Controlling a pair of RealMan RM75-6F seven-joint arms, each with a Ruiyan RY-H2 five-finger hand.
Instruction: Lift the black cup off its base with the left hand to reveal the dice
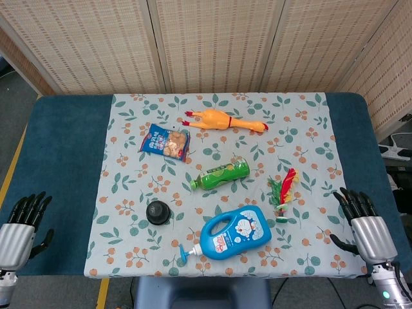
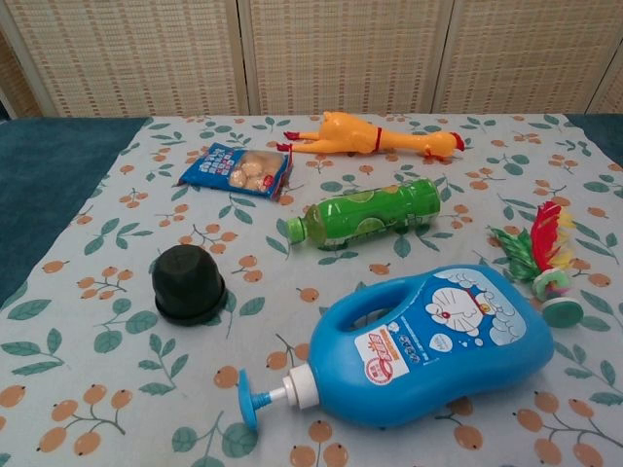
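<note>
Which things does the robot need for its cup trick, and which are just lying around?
Needed: black cup on its base, left hand.

Lying around: rubber chicken, snack packet, green bottle, blue pump bottle, feather shuttlecock.

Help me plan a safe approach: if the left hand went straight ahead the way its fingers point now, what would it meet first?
The left hand points up the bare blue table, left of the floral cloth. That way looks free; the black cup sits off to its right, though depth is uncertain.

Left hand: silver-grey metallic palm shell, black segmented fingers. Right hand: identical finish, grey wrist housing showing a small green indicator light at 6 o'clock.
</note>
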